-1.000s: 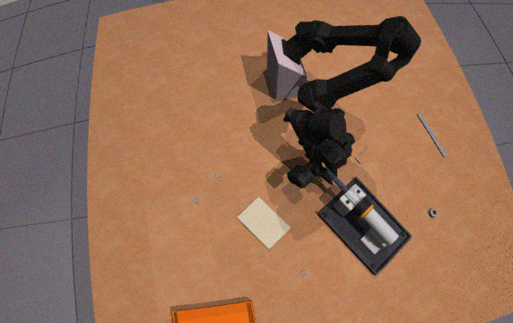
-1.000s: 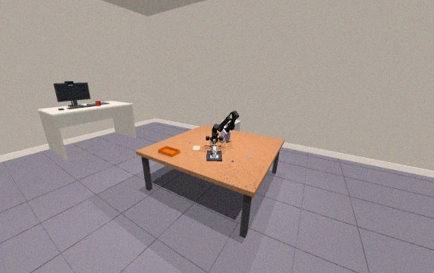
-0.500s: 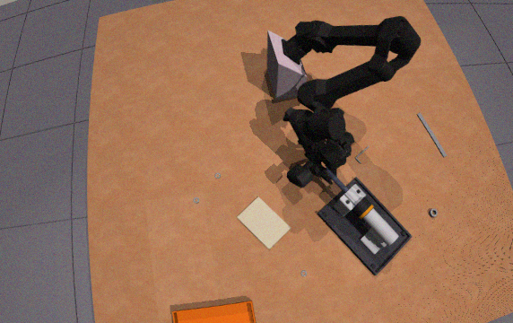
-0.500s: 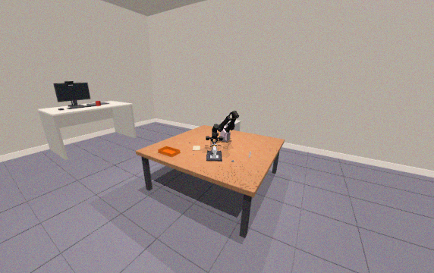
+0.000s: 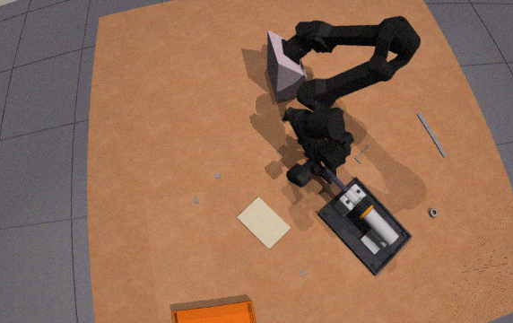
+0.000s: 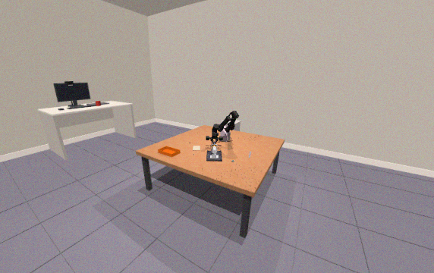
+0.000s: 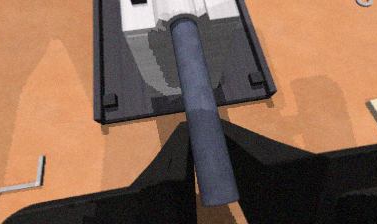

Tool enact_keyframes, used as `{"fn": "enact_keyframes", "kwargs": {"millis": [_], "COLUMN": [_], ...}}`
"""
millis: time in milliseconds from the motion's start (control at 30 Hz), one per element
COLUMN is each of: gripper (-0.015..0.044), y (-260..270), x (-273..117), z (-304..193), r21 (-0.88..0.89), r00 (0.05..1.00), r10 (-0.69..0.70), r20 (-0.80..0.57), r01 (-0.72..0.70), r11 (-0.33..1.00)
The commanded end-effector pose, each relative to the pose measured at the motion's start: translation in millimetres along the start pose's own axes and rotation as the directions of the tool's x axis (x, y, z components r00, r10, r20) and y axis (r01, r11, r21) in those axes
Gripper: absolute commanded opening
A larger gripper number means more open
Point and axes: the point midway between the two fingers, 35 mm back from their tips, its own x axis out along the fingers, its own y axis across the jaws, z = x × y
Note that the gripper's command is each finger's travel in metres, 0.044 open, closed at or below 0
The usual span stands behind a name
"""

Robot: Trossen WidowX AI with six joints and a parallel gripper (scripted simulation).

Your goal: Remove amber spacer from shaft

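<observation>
The blue-grey shaft runs from a white block on the dark tray back to my gripper. My gripper is shut on the shaft, with a finger on each side, and the shaft's rear end stops between the fingers. An amber band shows in the top view between a black part and a long white cylinder. No spacer is visible on the bare stretch of shaft in the wrist view. I cannot make out any other spacers.
A hex key lies beside the gripper. A cream pad lies left of the tray. A grey bar and a nut lie to the right. An orange bin and small washers are farther off.
</observation>
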Motion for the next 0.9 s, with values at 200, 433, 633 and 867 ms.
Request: {"fn": "enact_keyframes", "kwargs": {"millis": [200, 433, 633, 867], "gripper": [0.0, 0.0, 0.0, 0.0], "y": [1.0, 1.0, 1.0, 1.0], "x": [-1.4, -2.0, -2.4, -3.0], "z": [-2.2, -2.7, -3.2, -3.8], "r21": [0.0, 0.0, 0.0, 0.0], "r00": [1.0, 1.0, 1.0, 1.0], "r10": [0.003, 0.003, 0.003, 0.003], "r20": [-0.002, -0.002, -0.002, -0.002], "r01": [-0.003, -0.003, -0.003, -0.003], "r11": [1.0, 1.0, 1.0, 1.0]}}
